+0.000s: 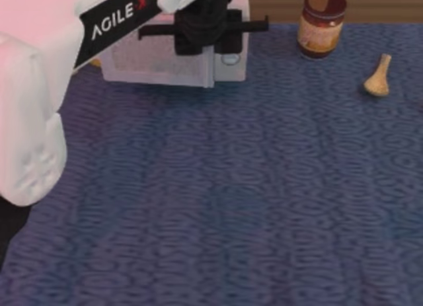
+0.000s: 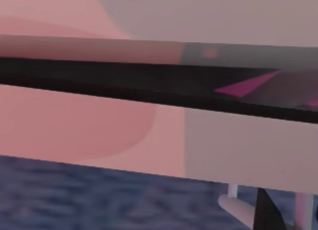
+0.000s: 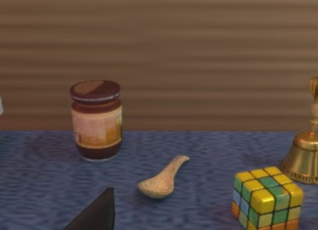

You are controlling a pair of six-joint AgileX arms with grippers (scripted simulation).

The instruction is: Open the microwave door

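- Presently, the left gripper (image 1: 205, 25), a black two-finger unit, sits at the upper front of the large white boxy microwave (image 1: 125, 55), over the seam between the door and the knob panel; whether its fingers are spread or pressed together cannot be told from any view.
- The left arm (image 1: 39, 81), white with a black lettered band, reaches over the microwave from the table's left side.
- The microwave door (image 1: 158, 63), a flat white panel with a grey mesh window, covers most of the microwave's front and appears to lie flush with it.
- One round silver-grey knob (image 1: 229, 58) shows just right of the door.
- The left wrist view is filled by close pale surfaces crossed by a dark band; the parts cannot be identified.
- The microwave stands at the far left of the blue patterned tablecloth (image 1: 231, 207).
- A brown-lidded glass jar (image 1: 321, 23) stands right of the microwave, apart from it; a beige speckled spoon (image 1: 378, 78) lies farther right.
- In the right wrist view, a multicoloured puzzle cube (image 3: 266, 197) and a brass hand bell (image 3: 305, 150) stand right of the spoon.
- The right gripper's state cannot be told.
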